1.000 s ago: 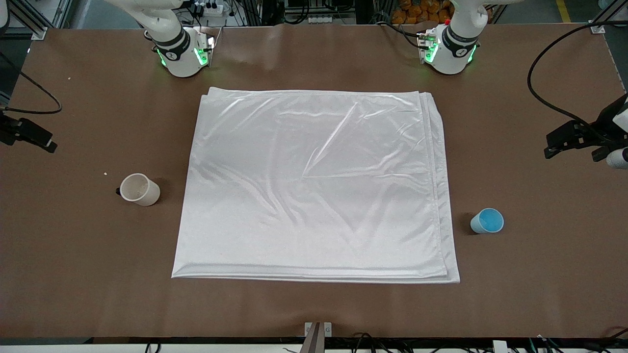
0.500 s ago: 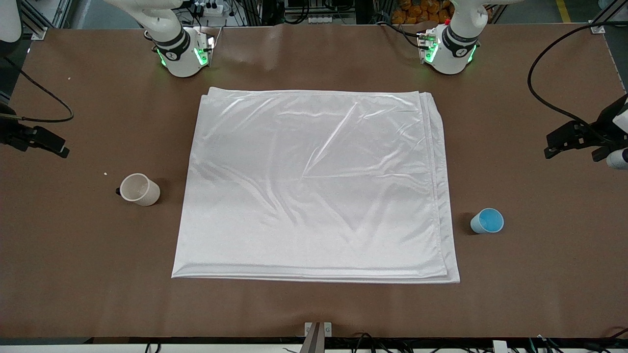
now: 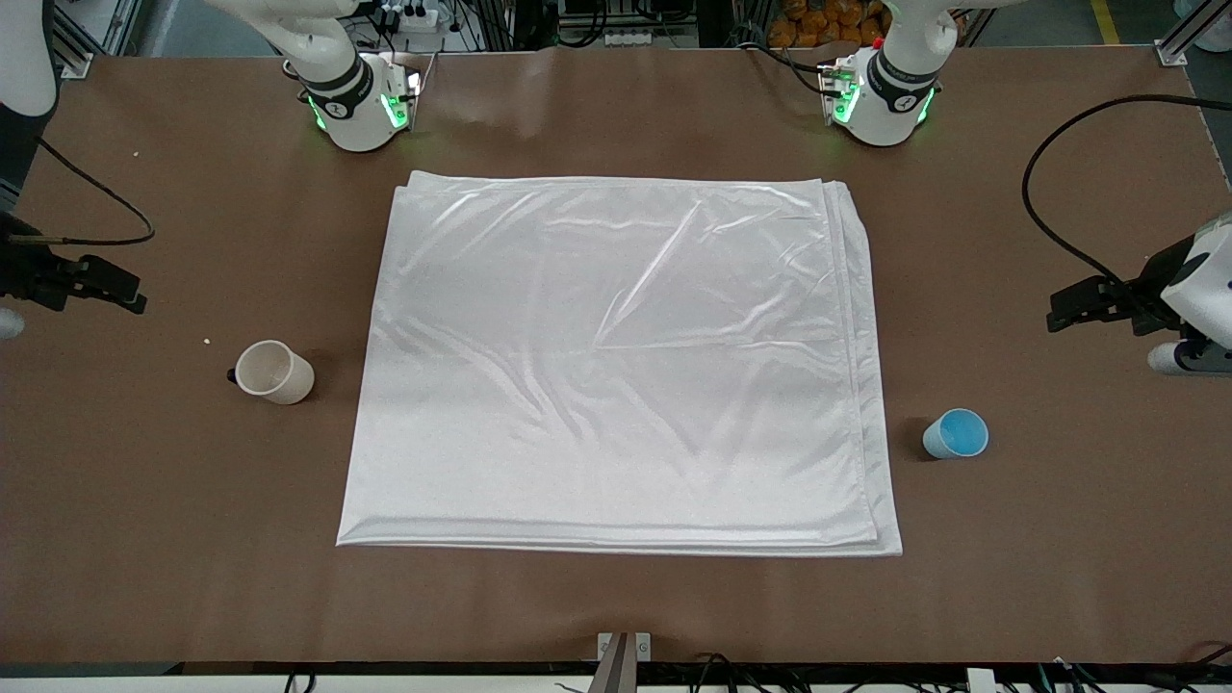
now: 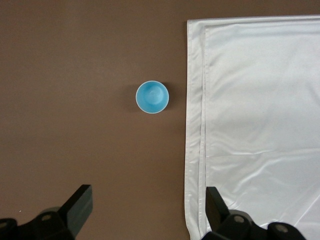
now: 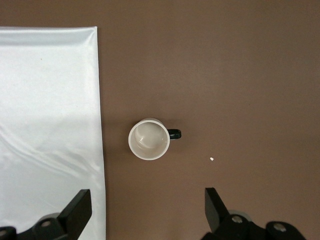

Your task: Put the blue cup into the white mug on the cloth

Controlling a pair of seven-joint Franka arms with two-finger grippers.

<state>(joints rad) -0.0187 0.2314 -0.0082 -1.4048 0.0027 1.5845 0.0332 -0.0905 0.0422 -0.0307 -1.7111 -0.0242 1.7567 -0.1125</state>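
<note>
The blue cup (image 3: 956, 433) stands upright on the bare brown table beside the cloth's edge, toward the left arm's end; it also shows in the left wrist view (image 4: 152, 97). The white mug (image 3: 274, 372) with its black handle stands upright on the table beside the cloth, toward the right arm's end, and shows in the right wrist view (image 5: 149, 139). The white cloth (image 3: 616, 366) lies flat mid-table with nothing on it. My left gripper (image 3: 1083, 310) is open and empty, high over the table, apart from the cup. My right gripper (image 3: 111, 289) is open and empty, high over the table, apart from the mug.
A small white crumb (image 3: 207, 340) lies on the table near the mug. Black cables (image 3: 1044, 221) hang from both arms over the table ends. The arm bases (image 3: 361, 106) stand along the table's edge, farther from the front camera than the cloth.
Both grippers have moved in from the table's ends, the left toward the blue cup and the right toward the white mug. Cup, mug and cloth have not moved.
</note>
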